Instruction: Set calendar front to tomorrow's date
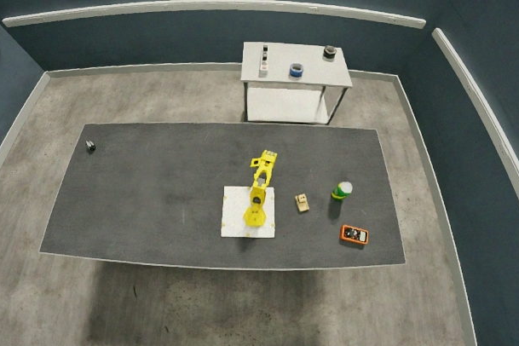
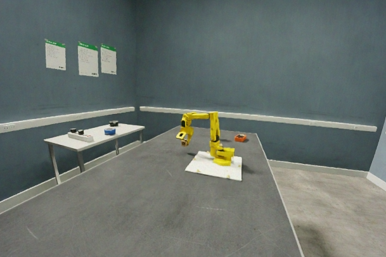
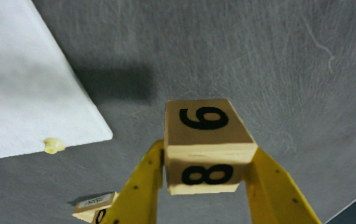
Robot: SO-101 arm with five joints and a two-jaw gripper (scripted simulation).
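Yellow plastic makes up the small robot arm [image 1: 257, 198] [image 2: 214, 126], which stands on a white board [image 1: 234, 213] [image 2: 203, 169] [image 3: 40, 100] on a dark grey worktop [image 1: 145, 192] [image 2: 130, 196] [image 3: 225, 55]. Its hand [image 1: 269, 159] [image 2: 184, 139] [image 3: 205, 162] is partly closed, with a pale wooden cube [image 2: 184, 143] [image 3: 205, 145] gripped between the two fingers and held up in the air. Seen from the wrist, one face of the cube carries a 6 or 9 and the next face an 8, both lying on their sides.

The wooden calendar [image 1: 302, 205] [image 3: 92, 205] sits on the worktop, just beside the board. The relation that matters: the hand is out beyond the board's far edge, well apart from the calendar, which lies to the arm's right and nearer its base. The calendar's long axis runs roughly away from the robot, slightly slanted. The coming move probably needs a swing back to the right, and perhaps a turn of the cube first, so its digit ends upright.

Counted: one arm, one calendar, one cube in the hand and what seems to be one other in the calendar, one green bottle [image 1: 342, 191], one orange multimeter [image 1: 354, 234] [image 2: 240, 138]. The date cannot be read.
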